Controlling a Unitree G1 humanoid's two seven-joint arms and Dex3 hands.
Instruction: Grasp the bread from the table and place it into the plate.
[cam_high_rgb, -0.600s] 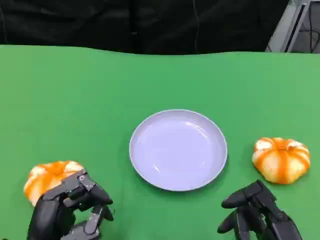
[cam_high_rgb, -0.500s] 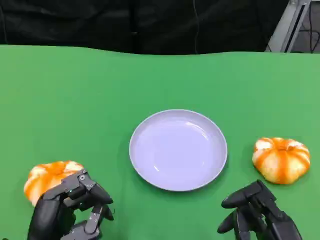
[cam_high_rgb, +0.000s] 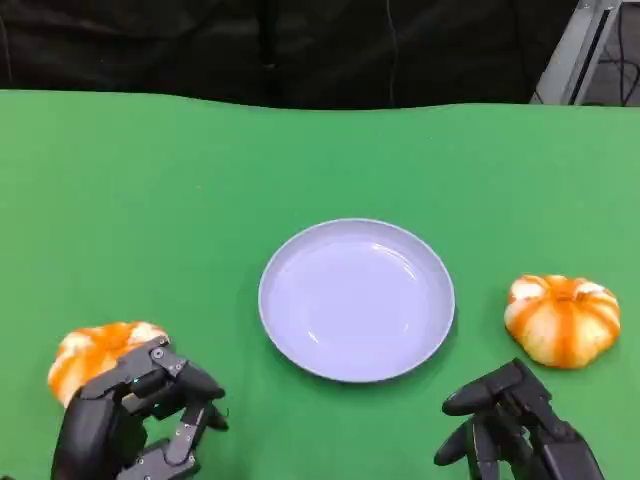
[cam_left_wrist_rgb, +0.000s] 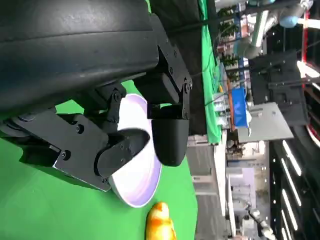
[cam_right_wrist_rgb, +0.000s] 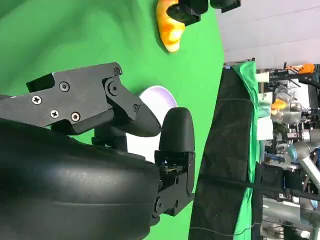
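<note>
Left hand (cam_high_rgb: 135, 420) has opened slightly beside bread (cam_high_rgb: 95, 355), plate (cam_high_rgb: 356, 300) apart

No readable text, labels, brands, numbers or signs anywhere. The background clutter in both wrist views is too small and blurred to read.
</note>
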